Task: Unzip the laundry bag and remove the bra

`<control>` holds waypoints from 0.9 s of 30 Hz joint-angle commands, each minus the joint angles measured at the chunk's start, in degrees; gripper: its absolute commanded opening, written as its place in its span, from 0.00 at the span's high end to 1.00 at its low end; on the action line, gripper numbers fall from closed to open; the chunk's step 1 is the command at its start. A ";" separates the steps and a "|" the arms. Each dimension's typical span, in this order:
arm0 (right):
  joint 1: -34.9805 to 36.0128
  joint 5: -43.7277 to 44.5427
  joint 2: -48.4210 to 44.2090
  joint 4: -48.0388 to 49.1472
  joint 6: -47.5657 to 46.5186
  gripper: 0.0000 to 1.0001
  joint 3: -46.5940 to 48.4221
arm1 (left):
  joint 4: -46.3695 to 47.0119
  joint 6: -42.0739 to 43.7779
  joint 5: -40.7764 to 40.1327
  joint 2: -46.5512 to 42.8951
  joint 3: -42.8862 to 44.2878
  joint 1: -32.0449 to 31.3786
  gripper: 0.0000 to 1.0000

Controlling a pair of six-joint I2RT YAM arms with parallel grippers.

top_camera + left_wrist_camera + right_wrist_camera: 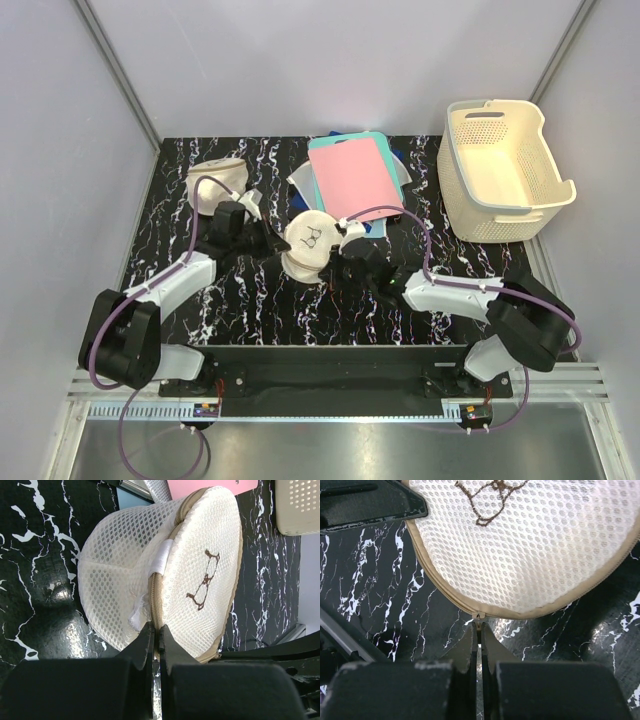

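On the black marbled table (pixel 250 300), with a cream basket (pixel 505 170) at the far right, we see the round mesh laundry bag (pixel 308 245) at the middle, between our two grippers. Our left gripper (pixel 156 630) is pinched together on the bag's rim from the left. Our right gripper (pixel 479 630) is clamped on the zipper pull (pixel 479 616) at its near right edge.
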 commanded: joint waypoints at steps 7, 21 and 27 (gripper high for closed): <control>0.58 1.21 -1.54 -0.74 -1.79 1.00 0.06 | -0.20 3.32 0.83 0.70 5.08 -0.50 1.00; 0.66 -5.47 1.71 3.39 -0.48 1.00 3.04 | -0.19 4.99 -0.22 9.93 15.98 -4.28 0.56; 0.58 -5.04 3.56 3.30 0.06 1.00 5.24 | -5.12 6.83 -6.99 4.05 12.22 -4.37 0.35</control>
